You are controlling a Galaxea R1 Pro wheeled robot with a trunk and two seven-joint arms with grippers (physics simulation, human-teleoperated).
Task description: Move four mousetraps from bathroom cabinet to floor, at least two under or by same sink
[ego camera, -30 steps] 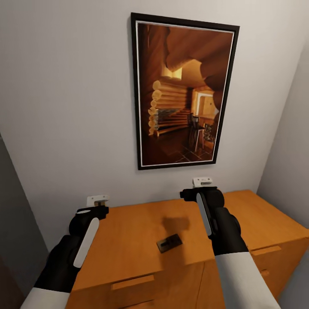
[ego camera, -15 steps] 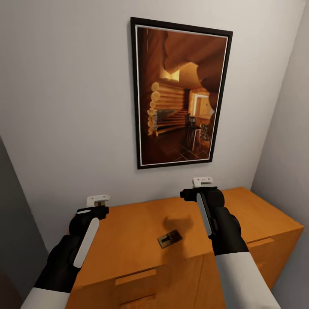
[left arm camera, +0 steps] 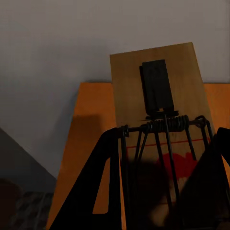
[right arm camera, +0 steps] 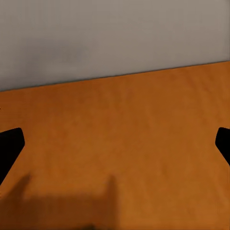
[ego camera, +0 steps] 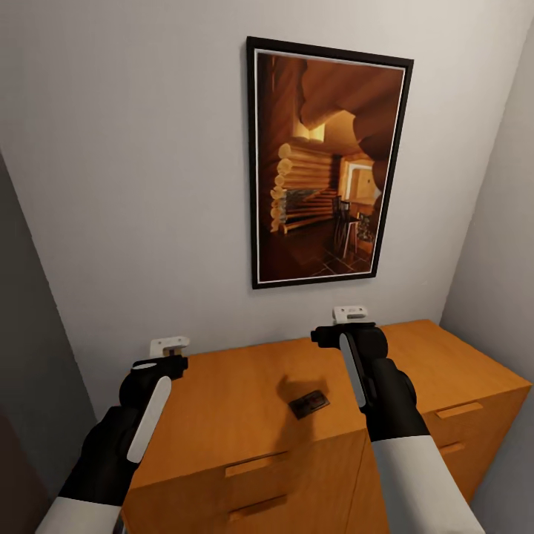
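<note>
On top of the orange cabinet [ego camera: 245,400] in front of me, one mousetrap [ego camera: 309,404] lies flat, between my two arms and nearer my right one. My left gripper [left arm camera: 165,191] is clamped on another mousetrap [left arm camera: 158,96], its wooden board sticking out past the fingers. My right gripper [right arm camera: 115,143] hangs spread wide above the cabinet top, gripping nothing. A framed picture [ego camera: 330,167] of what looks like a log cabin hangs on the wall behind.

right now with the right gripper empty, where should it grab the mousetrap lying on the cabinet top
Come straight down from above onto the mousetrap and pinch its two long edges. It lies flat on the cabinet top, so only the thin sides give a hold for the open right gripper.
</note>
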